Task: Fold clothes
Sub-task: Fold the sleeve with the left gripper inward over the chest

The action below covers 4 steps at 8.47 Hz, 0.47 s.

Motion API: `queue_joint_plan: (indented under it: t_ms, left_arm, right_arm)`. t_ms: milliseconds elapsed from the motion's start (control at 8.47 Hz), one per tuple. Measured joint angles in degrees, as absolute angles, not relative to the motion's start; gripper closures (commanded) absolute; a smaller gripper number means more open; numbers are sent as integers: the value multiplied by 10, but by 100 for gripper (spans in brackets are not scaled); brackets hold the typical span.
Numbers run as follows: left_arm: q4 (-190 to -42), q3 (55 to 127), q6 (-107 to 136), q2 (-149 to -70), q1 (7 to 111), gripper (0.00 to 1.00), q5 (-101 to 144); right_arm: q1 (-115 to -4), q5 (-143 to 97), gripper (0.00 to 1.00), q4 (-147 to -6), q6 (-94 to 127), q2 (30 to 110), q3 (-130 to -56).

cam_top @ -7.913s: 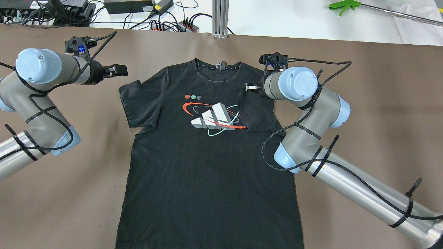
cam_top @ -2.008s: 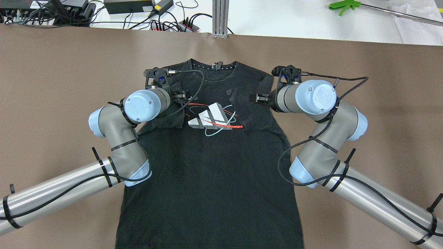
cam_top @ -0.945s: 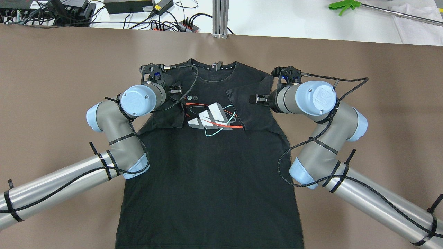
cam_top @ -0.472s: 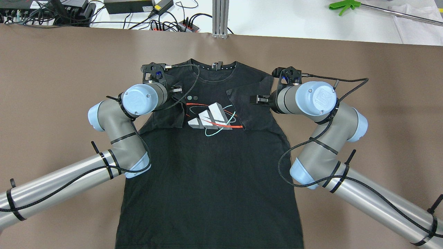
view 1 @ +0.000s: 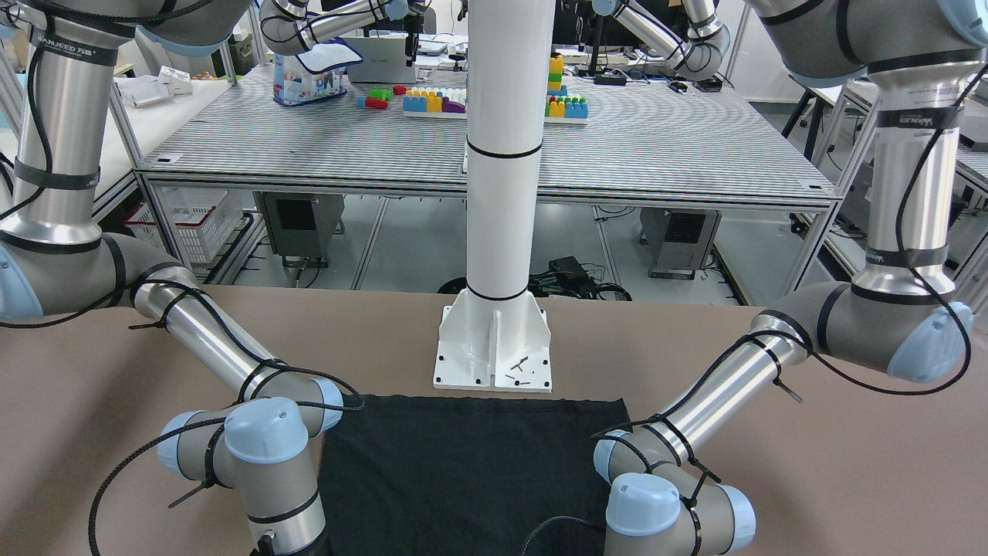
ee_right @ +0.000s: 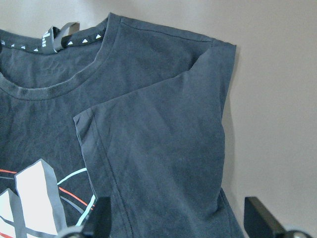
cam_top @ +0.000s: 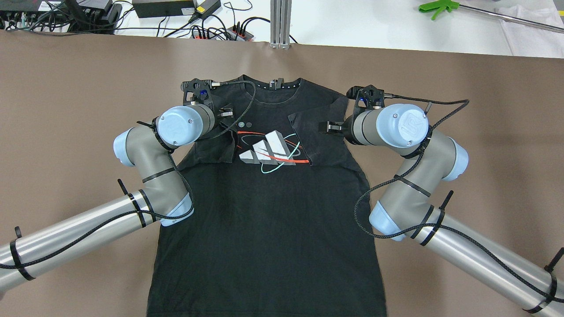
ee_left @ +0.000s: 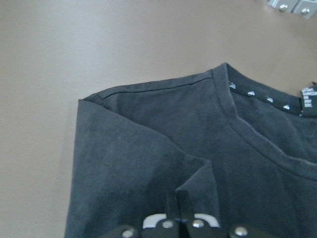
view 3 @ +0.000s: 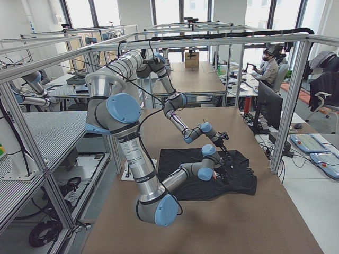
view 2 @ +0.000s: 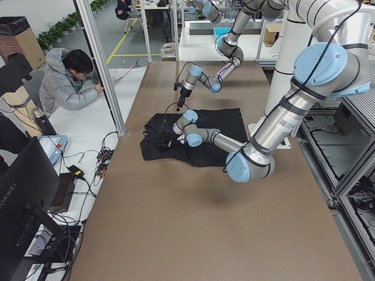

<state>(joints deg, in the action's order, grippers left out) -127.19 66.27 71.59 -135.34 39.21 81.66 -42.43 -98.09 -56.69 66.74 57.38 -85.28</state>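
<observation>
**Both sleeves in on the T-shirt, body fold up next**

My left tool [cam_top: 225, 114] is closed. From the wrist cam it looks pinched on a little peak of the left sleeve [cam_top: 211, 147], which is turned in over the chest.

The black T-shirt [cam_top: 264, 229] lies flat and print-up in the middle of the bench [cam_top: 66, 132]. Its long axis runs straight away from me, with the collar [cam_top: 275, 86] at the far end and the hem [view 1: 478, 401] back by my base.

My right tool [cam_top: 324, 127] is wide open and holds nothing. It hovers just over the right sleeve [cam_top: 317, 145], which is folded in too.

I reckon the lengthwise body fold comes next. What matters there is that both tools sit up at the collar end, each nearest its own side edge. The hem is well behind them, so that's a reach back.
</observation>
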Motion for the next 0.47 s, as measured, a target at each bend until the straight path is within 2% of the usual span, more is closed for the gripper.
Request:
queue_joint_plan:
  t_ms: [472]
  left_arm:
    - [-1232, 663, 734, -1387, 392, 100, 819]
  right_arm:
    - [-424, -981, 6, -566, 667, 575, -853]
